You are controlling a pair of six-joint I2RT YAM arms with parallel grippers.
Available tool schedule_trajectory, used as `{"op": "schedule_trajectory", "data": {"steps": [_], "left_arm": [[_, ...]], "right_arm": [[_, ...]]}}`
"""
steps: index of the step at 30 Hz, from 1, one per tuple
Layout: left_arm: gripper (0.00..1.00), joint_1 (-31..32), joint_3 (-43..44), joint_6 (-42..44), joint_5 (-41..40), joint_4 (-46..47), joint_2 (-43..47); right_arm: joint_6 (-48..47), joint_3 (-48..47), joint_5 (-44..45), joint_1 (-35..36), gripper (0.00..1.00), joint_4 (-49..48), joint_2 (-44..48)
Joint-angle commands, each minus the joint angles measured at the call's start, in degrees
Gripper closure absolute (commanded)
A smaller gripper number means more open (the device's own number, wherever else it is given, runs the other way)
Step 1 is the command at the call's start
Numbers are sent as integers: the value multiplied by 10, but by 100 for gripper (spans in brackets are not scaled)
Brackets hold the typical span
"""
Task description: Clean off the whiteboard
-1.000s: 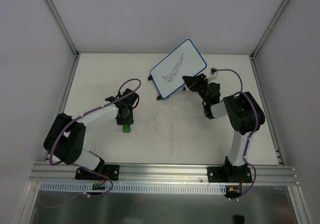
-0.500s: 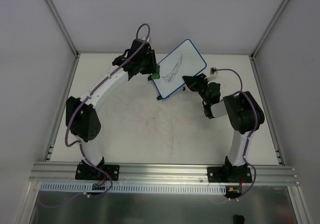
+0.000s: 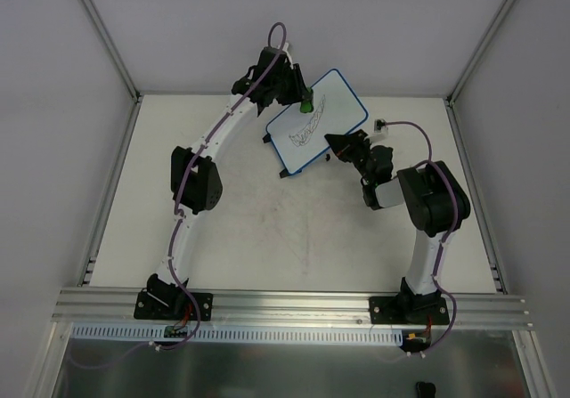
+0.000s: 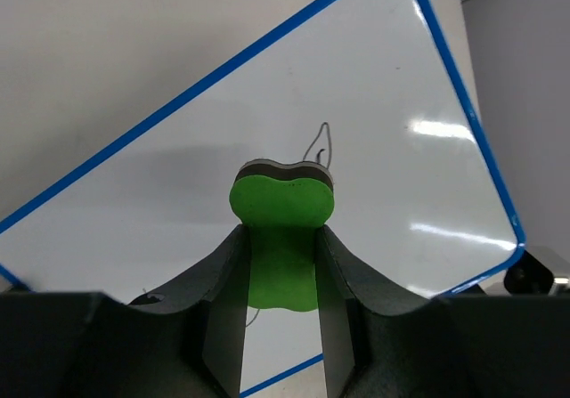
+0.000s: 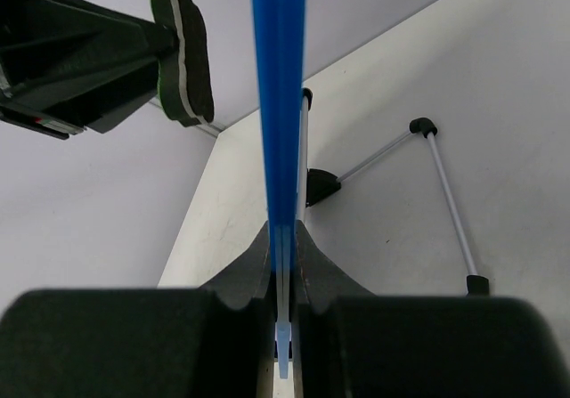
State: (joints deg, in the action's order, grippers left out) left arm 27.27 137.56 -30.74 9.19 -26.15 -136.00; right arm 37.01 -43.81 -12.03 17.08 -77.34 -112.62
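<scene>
The whiteboard (image 3: 318,120), white with a blue frame, stands tilted at the back of the table with a black scribble (image 3: 307,129) on its face. My right gripper (image 3: 335,142) is shut on its lower right edge; in the right wrist view the blue frame (image 5: 278,104) runs straight up between the jaws. My left gripper (image 3: 303,102) is shut on a green eraser (image 4: 281,204), which hovers just off the board's face (image 4: 383,104), close to the scribble's tip (image 4: 321,144). The eraser (image 5: 183,55) also shows side-on in the right wrist view, a little left of the board.
The board's thin wire stand (image 5: 445,193) with black feet rests on the table behind it. White enclosure walls (image 3: 267,24) stand close behind the board. An aluminium rail (image 3: 294,304) runs along the near edge.
My left arm has swung from the table's left middle up to the back, carrying the green eraser to the board's face. The right arm and board have stayed put.
</scene>
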Motion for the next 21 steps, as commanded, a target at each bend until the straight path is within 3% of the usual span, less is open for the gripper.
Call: {"op": "schedule_trajectory", "data": {"steps": [1, 6, 21], "left_arm": [[100, -2, 32, -32, 54, 61, -1], [100, 2, 32, -41, 75, 110, -13], [100, 9, -9, -35, 44, 111, -24]], "right_arm": [[-12, -20, -16, 0, 100, -100, -20], [-12, -22, -18, 1, 100, -100, -22], [-33, -10, -46, 10, 100, -98, -13]]}}
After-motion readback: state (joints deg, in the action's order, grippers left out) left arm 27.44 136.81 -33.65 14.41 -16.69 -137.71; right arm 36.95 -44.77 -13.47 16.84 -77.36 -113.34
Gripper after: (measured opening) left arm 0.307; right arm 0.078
